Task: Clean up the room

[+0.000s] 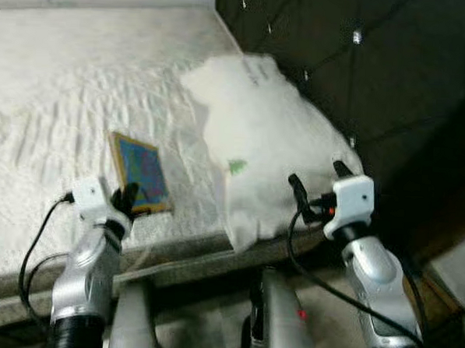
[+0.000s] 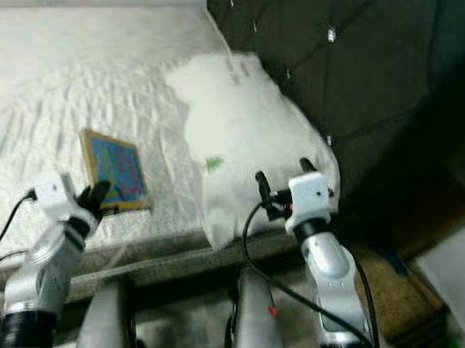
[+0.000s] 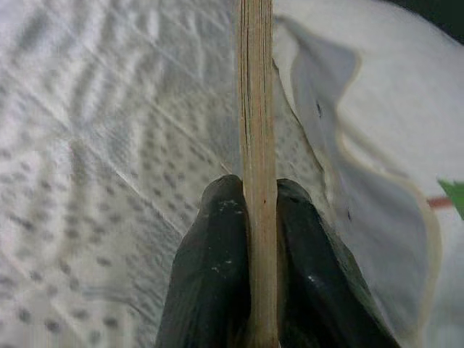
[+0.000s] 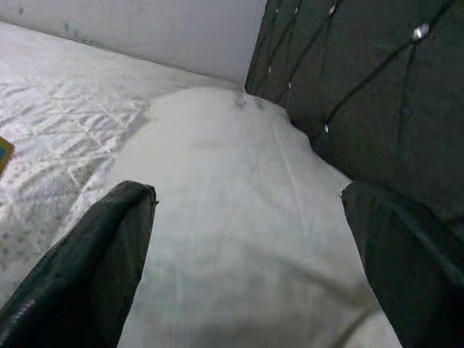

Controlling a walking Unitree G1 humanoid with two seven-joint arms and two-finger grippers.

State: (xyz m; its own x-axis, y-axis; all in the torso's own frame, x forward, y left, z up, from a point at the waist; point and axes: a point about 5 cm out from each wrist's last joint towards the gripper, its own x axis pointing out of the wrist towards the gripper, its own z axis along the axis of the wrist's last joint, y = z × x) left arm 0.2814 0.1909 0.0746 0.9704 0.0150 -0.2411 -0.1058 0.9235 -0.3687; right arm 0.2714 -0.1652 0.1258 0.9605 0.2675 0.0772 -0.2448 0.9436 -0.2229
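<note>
White quilted bedspread, plain white pillow with a tiny green mark, blue-and-purple book edged tan, dark tufted headboard with shiny buttons.

left gripper clamped (fingers pinched) | right gripper spread wide

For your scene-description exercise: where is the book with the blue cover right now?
The book lies on the white bed, toward the robot's left, beside the white pillow. The left gripper has its fingers shut on the book's near edge.
</note>
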